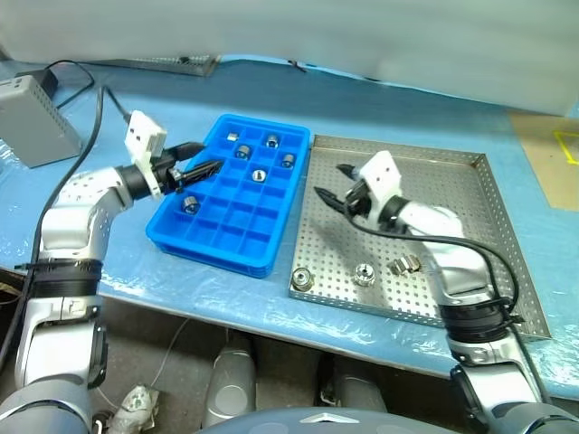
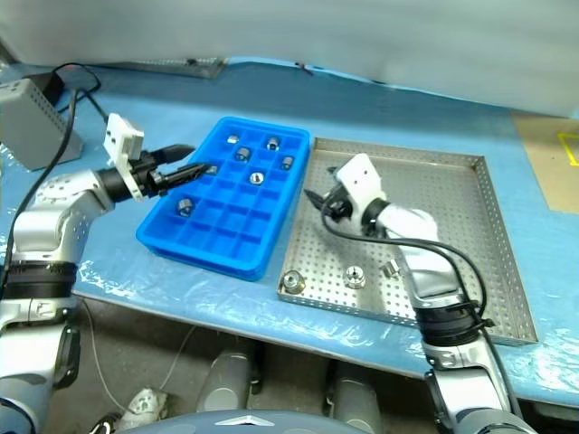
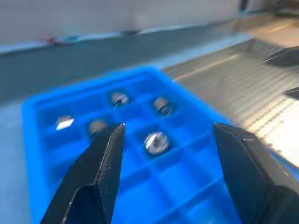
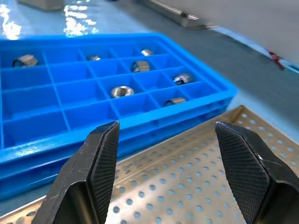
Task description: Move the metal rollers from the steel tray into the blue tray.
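Blue-covered table point(image 1: 380, 99) — both grippers open, empty

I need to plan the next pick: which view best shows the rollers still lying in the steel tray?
The left eye view: the remaining metal rollers lie near the steel tray's front wall, some hidden by the right arm. The right eye view shows less of them. The right wrist view shows bare perforated floor and the blue tray; the left wrist view catches the steel tray blurred.
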Controlling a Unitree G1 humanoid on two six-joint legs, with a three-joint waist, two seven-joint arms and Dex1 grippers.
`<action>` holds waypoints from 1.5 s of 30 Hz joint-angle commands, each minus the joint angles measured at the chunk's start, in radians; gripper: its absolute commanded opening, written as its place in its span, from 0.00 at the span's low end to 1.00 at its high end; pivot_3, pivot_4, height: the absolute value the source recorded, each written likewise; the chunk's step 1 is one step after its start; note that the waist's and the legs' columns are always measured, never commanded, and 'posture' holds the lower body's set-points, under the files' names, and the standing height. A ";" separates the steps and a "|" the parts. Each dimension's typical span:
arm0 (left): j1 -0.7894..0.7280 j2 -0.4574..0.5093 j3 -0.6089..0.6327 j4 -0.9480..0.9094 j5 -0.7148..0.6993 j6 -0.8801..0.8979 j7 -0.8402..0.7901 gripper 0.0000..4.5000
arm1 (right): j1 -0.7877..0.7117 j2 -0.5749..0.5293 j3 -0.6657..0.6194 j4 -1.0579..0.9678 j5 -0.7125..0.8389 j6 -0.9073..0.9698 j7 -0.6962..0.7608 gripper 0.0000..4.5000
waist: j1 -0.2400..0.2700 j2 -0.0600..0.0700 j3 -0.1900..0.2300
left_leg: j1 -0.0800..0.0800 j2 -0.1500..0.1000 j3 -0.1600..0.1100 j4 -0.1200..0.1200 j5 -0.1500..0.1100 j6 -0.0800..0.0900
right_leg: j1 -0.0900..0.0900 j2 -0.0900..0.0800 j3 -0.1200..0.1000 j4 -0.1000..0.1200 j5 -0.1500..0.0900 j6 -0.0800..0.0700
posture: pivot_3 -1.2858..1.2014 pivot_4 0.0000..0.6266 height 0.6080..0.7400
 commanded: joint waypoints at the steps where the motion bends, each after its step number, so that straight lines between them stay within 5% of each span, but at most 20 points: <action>1: -0.094 -0.078 -0.091 0.041 -0.005 -0.010 -0.078 0.70 | 0.038 -0.054 -0.106 -0.109 0.074 0.066 0.007 0.75 | -0.002 0.000 0.000 | 0.000 0.000 0.000 0.000 0.000 0.000 | 0.001 0.000 0.000 0.000 0.000 0.000 | 0.55 0.24 1.00; 12: -0.356 -0.465 -0.329 0.556 0.170 -0.287 -0.339 0.70 | 0.293 -0.111 -0.308 -0.389 0.084 0.214 -0.133 0.75 | -0.060 0.000 0.000 | -0.001 -0.002 0.002 0.000 0.001 0.002 | 0.001 0.000 0.000 -0.004 0.001 0.002 | 0.45 0.24 1.00; 21: -0.420 -0.528 -0.425 0.875 0.354 -0.567 -0.549 0.70 | 0.418 -0.042 -0.344 -0.523 0.097 0.266 -0.248 0.75 | -0.117 0.002 -0.001 | 0.001 -0.003 0.002 0.000 -0.001 0.005 | 0.002 0.000 0.001 -0.005 -0.003 0.011 | 0.40 0.24 1.00; 32: -0.381 -0.598 -0.418 0.956 0.446 -0.617 -0.575 0.70 | 0.506 -0.051 -0.322 -0.582 0.070 0.284 -0.303 0.75 | -0.121 0.002 -0.002 | 0.003 -0.006 0.002 0.001 -0.002 0.010 | 0.008 -0.003 0.001 -0.009 0.001 0.006 | 0.38 0.24 1.00; 37: -0.366 -0.608 -0.424 0.975 0.497 -0.664 -0.514 0.97 | 0.514 -0.051 -0.310 -0.586 0.061 0.283 -0.312 0.75 | -0.138 0.002 -0.001 | 0.004 -0.006 0.002 0.000 -0.003 0.010 | 0.009 -0.003 0.000 -0.010 0.001 0.006 | 0.38 0.24 1.00; 45: -0.353 -0.639 -0.430 1.007 0.561 -0.722 -0.425 0.99 | 0.519 -0.056 -0.274 -0.574 0.030 0.272 -0.320 0.75 | -0.143 0.003 -0.002 | 0.007 -0.006 0.002 0.000 -0.004 0.012 | 0.015 -0.003 0.000 -0.017 0.000 0.011 | 0.38 0.24 1.00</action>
